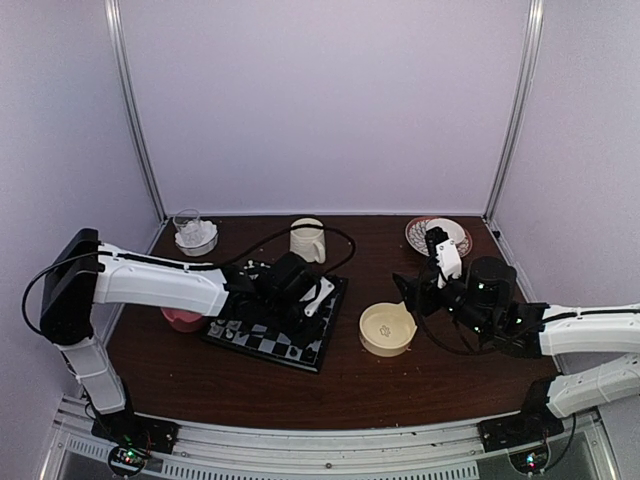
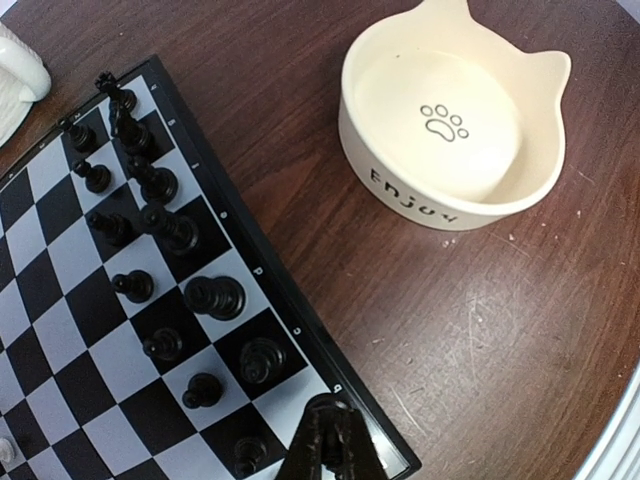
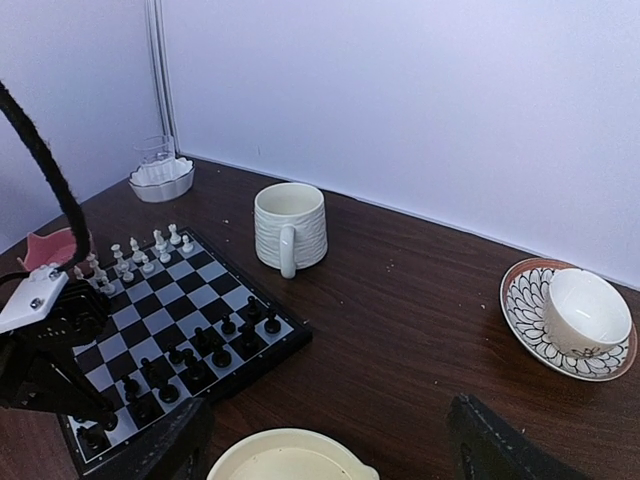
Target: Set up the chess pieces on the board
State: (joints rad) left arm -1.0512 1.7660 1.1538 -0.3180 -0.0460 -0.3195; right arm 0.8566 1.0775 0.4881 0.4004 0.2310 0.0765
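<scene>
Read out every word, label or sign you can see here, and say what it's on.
"Enjoy": outer wall of the cream bowl.
Paw print, a drawn sign with no words: inside floor of that bowl.
Small white marks along the board rim: too small to read.

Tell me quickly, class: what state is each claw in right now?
Left claw: closed, nothing visibly held.
Right claw: open and empty.

board (image 3: 185,275): black pieces (image 3: 215,350) near side, white pieces (image 3: 160,243) far | mug (image 3: 290,225) beyond it | cup (image 3: 588,312) on saucer (image 3: 522,310)
</scene>
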